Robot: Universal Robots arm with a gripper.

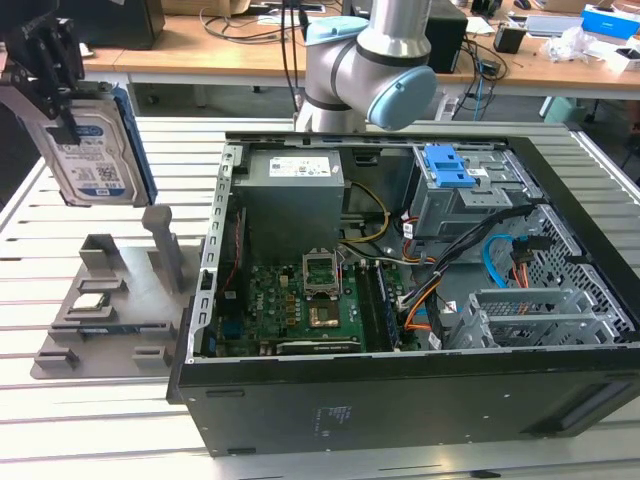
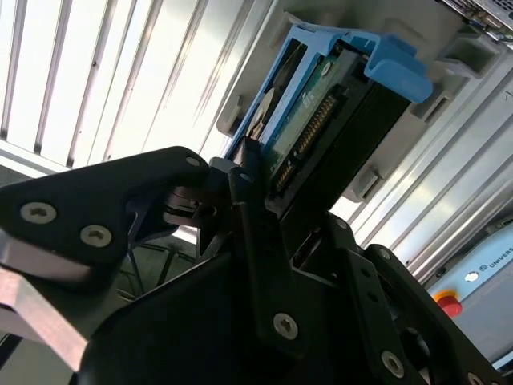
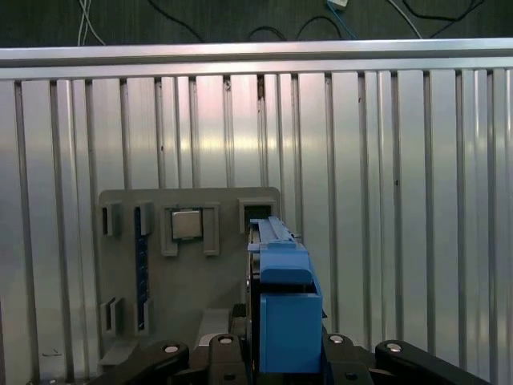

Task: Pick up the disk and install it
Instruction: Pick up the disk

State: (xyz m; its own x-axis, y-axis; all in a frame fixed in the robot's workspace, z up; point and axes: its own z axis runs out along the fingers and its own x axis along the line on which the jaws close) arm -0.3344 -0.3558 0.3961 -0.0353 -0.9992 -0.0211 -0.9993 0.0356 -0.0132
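Gripper (image 1: 62, 118): clamped on the disk (image 1: 100, 150), at exterior view's left.
Disk: held upright in the air, above grey fixture tray (image 1: 100, 310), not touching it; blue rail seen in both wrist views.
Tray: on slatted table (image 1: 60, 420), w/ small chip (image 1: 92, 302).
PC case (image 1: 400, 400): open, just beside tray.

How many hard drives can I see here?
1. The hard drive is clamped in the jaws, in the air above the grey holder plate at the exterior view's left. More may be hidden inside the computer case.
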